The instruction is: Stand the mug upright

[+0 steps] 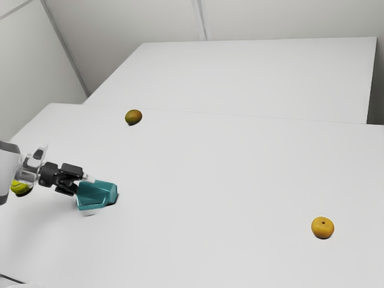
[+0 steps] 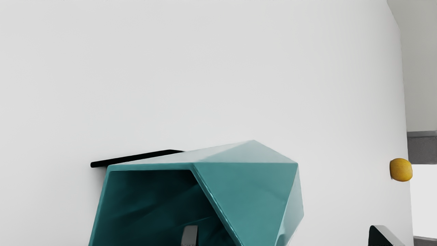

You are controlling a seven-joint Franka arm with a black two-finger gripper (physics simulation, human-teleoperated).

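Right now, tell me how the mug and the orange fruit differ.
The mug is teal; the orange fruit is yellow-orange. The mug is faceted and hollow, the orange fruit rounded with a small dimple. The mug is also bigger than the orange fruit.

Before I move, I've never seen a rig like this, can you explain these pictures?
This is one white robot arm with a black two-finger end effector. The exterior view looks from the arm's side; the wrist view comes from its hand. On the white table lie a teal, faceted mug on its side, a round orange-yellow fruit, a brownish-green oval fruit and a yellow-green item. Nothing is held: the fingers are spread, one at the mug's mouth, the other beyond its side.
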